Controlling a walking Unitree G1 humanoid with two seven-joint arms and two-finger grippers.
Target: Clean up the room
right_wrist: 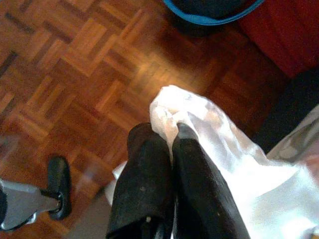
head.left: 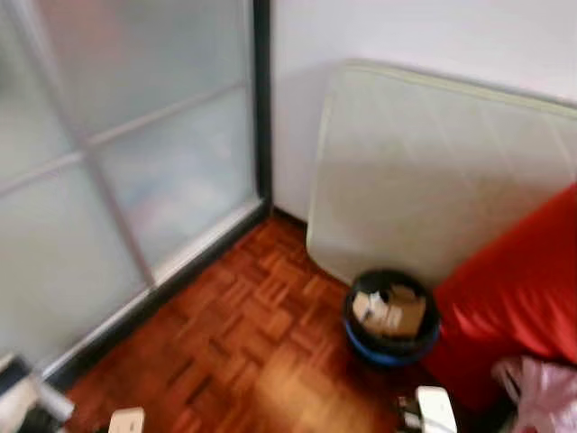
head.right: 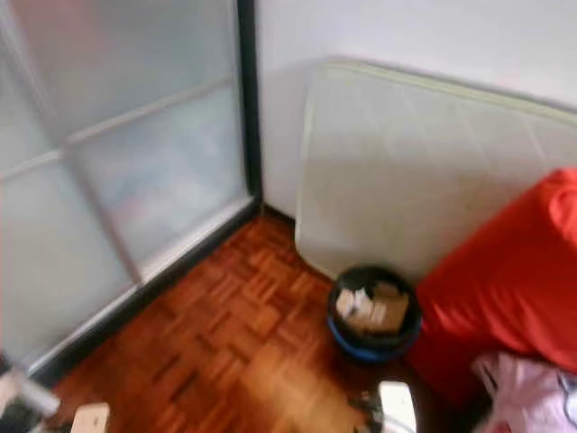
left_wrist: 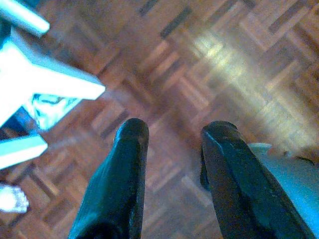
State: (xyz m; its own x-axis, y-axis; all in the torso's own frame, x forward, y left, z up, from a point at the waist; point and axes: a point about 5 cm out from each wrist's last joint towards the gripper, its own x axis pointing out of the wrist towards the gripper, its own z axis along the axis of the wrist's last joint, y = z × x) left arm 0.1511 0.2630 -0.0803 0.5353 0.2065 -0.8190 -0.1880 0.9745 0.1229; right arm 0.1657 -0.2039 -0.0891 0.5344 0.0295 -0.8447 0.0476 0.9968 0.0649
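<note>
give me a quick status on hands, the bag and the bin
Right hand shut on white plastic bag, above the parquet floor. Left hand open, empty. Blue-rimmed bin ahead against the mattress, already holding boxes. Path looks clear.

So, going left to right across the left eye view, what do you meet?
Frosted sliding door → parquet floor → trash bin holding cardboard scraps → red cushion.

Head stereo pair aimed fwd & down into a room corner; same scene is shared w/ slight sideways offset: round blue-rimmed waste bin (head.left: pixel 391 317), red-brown wooden parquet floor (head.left: pixel 243 343). Left wrist cam is pointed along two spread black fingers (left_wrist: pixel 119 184), close above parquet. Right wrist cam is aimed floorward too; bin's rim is caught at frame edge.
</note>
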